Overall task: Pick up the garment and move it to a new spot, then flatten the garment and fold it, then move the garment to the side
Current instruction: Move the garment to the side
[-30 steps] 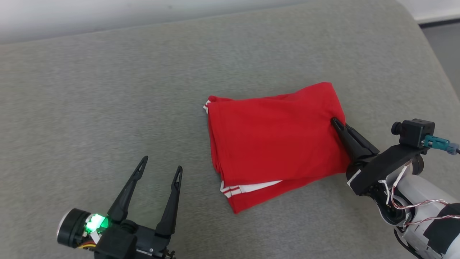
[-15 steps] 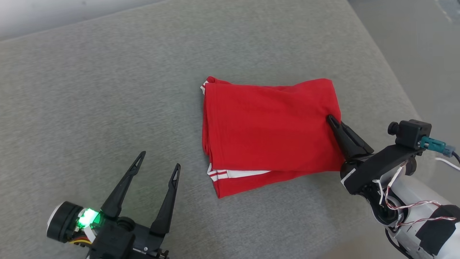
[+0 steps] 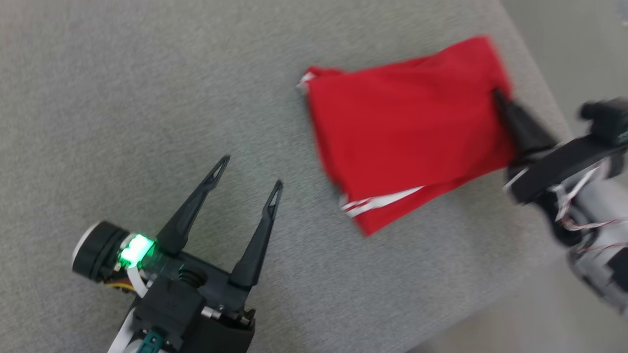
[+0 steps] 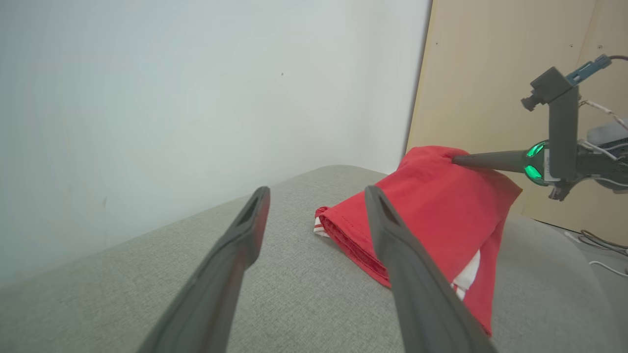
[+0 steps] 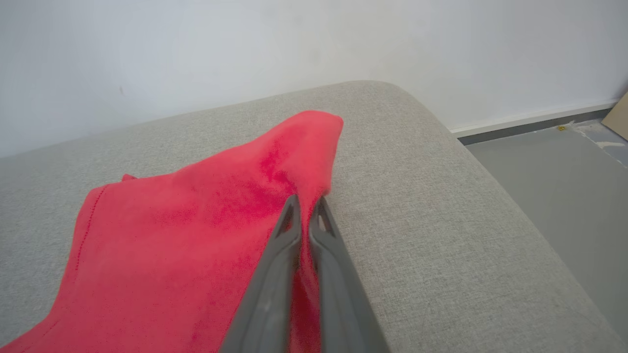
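Cloth in plain red is seen first in the head view: the garment [image 3: 407, 127], folded into a rough rectangle of soft knit, is laid on the grey woven cushion [image 3: 122, 98], with white striped trim [image 3: 378, 202] exposed along its near edge. The right gripper [image 3: 498, 94] is pressed together on the garment's right edge, and a pinch of fabric is held between its tapered dark fingers. The left gripper [image 3: 252, 170] is spread wide with nothing between its slender pointed fingers. The garment is placed ahead of it and to its right, well apart.

In the left wrist view, the two matte grey fingers are splayed over the coarse cushion weave. The garment is found beyond the right finger, its layered edges stacked toward the camera, and one corner is drawn up into a peak by the other arm's closed tips. A pale wall [image 4: 196, 98] and a tan wooden panel [image 4: 490, 73] are set behind.

In the right wrist view, the fingers are closed to a narrow slit. Red cloth is nipped between them and draped leftward in smooth folds. The cushion's rounded edge is curved down to the right of the tips, beside a grey floor [image 5: 549, 166].
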Tool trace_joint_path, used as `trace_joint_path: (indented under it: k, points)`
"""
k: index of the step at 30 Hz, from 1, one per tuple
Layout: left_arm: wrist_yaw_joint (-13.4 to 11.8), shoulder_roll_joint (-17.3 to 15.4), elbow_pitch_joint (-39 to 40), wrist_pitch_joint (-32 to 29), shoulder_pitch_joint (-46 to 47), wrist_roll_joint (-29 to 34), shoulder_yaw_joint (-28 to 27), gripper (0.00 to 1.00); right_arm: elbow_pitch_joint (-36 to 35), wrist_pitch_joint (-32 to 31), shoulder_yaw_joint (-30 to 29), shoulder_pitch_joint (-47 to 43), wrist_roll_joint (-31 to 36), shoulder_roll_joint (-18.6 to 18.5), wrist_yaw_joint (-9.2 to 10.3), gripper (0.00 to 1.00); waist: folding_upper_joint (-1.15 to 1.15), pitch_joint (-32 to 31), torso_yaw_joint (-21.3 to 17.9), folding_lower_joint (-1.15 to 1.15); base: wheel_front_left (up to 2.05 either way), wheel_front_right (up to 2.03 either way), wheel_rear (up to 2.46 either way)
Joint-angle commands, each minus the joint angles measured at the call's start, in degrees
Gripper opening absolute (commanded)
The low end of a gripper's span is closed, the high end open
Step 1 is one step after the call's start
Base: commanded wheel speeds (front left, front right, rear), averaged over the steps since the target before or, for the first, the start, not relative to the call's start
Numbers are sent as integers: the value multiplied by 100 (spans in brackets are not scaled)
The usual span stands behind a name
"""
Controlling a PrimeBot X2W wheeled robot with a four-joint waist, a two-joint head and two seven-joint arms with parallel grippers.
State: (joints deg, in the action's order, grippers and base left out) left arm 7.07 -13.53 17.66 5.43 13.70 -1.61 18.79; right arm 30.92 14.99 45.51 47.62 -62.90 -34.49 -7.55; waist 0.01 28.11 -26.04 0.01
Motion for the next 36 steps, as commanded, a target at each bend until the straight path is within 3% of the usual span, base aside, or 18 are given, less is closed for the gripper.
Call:
trace_joint_path:
  k: [1, 9, 13, 27, 36]
  points:
    - [13, -36, 42, -1, 92, 0, 18, 100, 31, 28, -43, 86, 23, -45, 15, 0, -1, 283, 245, -1, 0, 0, 0]
    - [14, -52, 415, -24, 427, -34, 156, 100, 417, 20, -611, 484, 163, -870, 15, 0, -1, 733, 635, -1, 0, 0, 0]
    - [6, -81, 580, -43, 502, -9, 166, 100, 523, 20, -892, 587, 107, -1114, 15, 0, -1, 877, 715, -1, 0, 0, 0]
    - [-25, -170, 716, -73, 748, -14, 295, 100, 1487, 18, -1416, 983, 604, -1488, 15, 0, -1, 1174, 1064, -1, 0, 0, 0]
    - [-49, -96, 725, -9, 866, -99, 354, 100, 2358, 19, -1740, 1389, 1204, -1410, 15, 1, -1, 1199, 1291, -1, 0, 0, 0]
